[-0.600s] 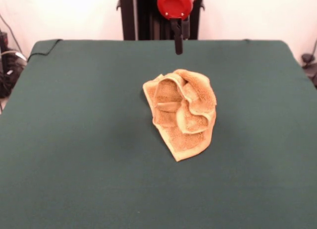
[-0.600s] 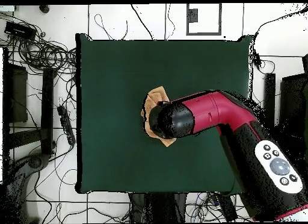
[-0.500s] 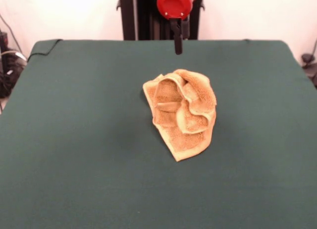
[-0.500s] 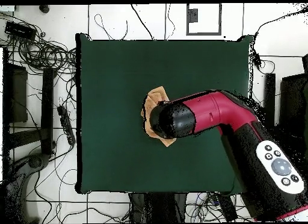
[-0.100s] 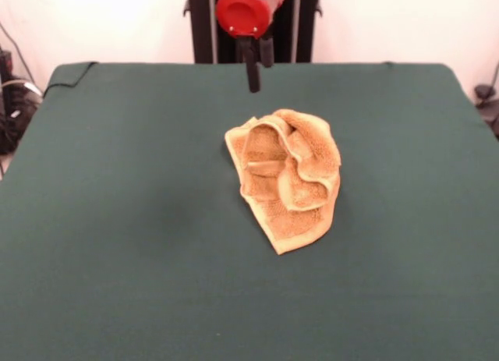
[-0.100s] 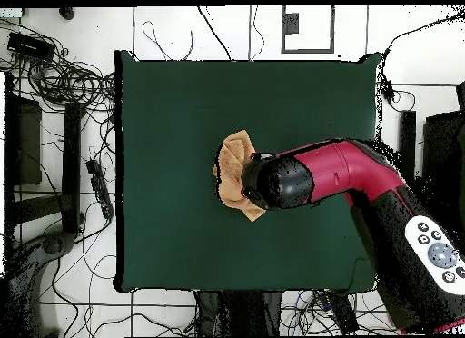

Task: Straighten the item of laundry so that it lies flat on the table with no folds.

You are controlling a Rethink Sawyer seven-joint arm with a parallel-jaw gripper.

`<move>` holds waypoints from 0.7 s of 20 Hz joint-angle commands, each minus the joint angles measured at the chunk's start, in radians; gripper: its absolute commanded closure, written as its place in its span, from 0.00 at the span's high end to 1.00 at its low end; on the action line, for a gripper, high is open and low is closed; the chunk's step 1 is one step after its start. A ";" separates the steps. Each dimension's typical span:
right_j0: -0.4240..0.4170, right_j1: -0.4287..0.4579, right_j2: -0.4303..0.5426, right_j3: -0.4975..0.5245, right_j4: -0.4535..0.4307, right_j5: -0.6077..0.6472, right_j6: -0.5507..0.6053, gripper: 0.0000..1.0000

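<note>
The item of laundry (image 5: 288, 178), an orange-tan terry towel, lies crumpled in a bunched heap near the middle of the dark green table (image 5: 117, 236). Several folds overlap and one corner points toward the near edge. My gripper (image 5: 254, 79) hangs in the air high above the towel's left part as seen from the front, touching nothing. From overhead, the red and black arm head (image 6: 277, 182) covers the towel's (image 6: 232, 166) right part and hides the gripper.
Green cloth (image 6: 182, 98) spreads widely round the towel on all sides. Cables and dark equipment (image 6: 64, 125) lie on the floor beside the table. The black pedestal column (image 5: 201, 26) rises behind the far edge.
The arm has shifted left in the front view, right in the overhead view, uncovering more of the towel from above. The towel has not moved.
</note>
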State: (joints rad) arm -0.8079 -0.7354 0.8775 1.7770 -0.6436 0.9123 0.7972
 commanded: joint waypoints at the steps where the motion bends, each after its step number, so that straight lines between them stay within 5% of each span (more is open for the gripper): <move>1: 0.021 0.039 0.081 0.000 -0.044 0.063 -0.286 1.00; 14: 0.043 0.055 0.075 0.051 -0.077 0.008 -0.192 1.00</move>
State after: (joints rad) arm -0.8085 -0.7052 0.9051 1.7771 -0.6731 0.9121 0.7972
